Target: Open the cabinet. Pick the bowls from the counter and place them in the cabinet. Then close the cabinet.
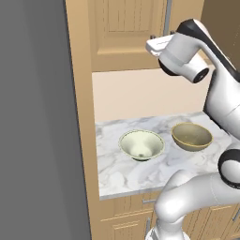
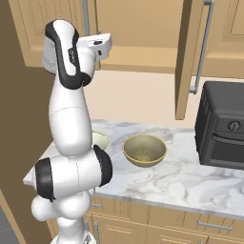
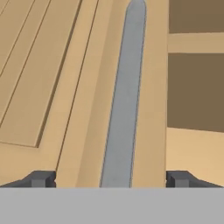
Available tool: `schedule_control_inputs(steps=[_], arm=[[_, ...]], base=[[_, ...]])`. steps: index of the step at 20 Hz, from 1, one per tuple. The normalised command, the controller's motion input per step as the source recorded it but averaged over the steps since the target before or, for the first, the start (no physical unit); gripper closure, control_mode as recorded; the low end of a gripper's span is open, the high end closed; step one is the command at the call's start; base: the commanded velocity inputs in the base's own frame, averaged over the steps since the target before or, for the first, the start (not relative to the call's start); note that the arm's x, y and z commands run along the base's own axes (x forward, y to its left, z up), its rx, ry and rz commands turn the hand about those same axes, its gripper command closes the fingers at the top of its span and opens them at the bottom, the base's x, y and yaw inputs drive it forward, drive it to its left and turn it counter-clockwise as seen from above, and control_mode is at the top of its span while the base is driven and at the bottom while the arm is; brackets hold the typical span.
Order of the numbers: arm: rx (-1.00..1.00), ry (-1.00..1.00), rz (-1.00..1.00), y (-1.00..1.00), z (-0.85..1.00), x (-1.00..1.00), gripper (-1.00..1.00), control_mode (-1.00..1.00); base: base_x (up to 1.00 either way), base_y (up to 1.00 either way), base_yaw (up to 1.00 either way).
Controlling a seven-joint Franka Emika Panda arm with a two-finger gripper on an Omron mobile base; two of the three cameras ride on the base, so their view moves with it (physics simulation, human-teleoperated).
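No readable writing anywhere: the black boxy countertop oven [image 2: 221, 128] has a round knob, but any markings on it are too small to make out.

Taking the flat white marble counter with grey veining [image 1: 119, 166] as the landmark: the pale cream-white ceramic bowl [image 1: 141, 145] and the tan-brown ceramic bowl with a yellowish rim [image 1: 191, 136] both sit on it, side by side and apart. In the right base view the arm hides most of the cream one.

Up above the counter is the light-wood wall cabinet with panelled doors [image 1: 124, 33]. Its right door [image 2: 187, 57] is swung out, and past the left door's edge the hand view shows the dark inside with one wooden shelf [image 3: 195, 43]. The left door looks closed.

The white arm's two-finger gripper [image 3: 111, 178] is right at that left door, fingers spread wide with the long grey vertical bar handle [image 3: 124, 100] running up between them, not clamped on it. The handle's lower end is cut off.
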Motion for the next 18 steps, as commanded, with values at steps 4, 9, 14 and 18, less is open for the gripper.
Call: schedule_control_inputs(steps=[4, 9, 14, 18], arm=[[0.00, 0.00, -0.25, 0.13, 0.00, 0.00, 1.00, -1.00], [0.02, 0.08, -0.17, 0.25, 0.35, -0.17, 1.00, -1.00], [0.10, 0.16, -0.17, 0.22, 0.41, -0.52, 1.00, -1.00], [0.24, 0.22, -0.07, 0.39, 0.27, -1.00, 1.00, -1.00]], base=[[0.00, 0.00, 0.00], [0.00, 0.00, 0.00], [0.00, 0.00, 0.00], [0.00, 0.00, 0.00]])
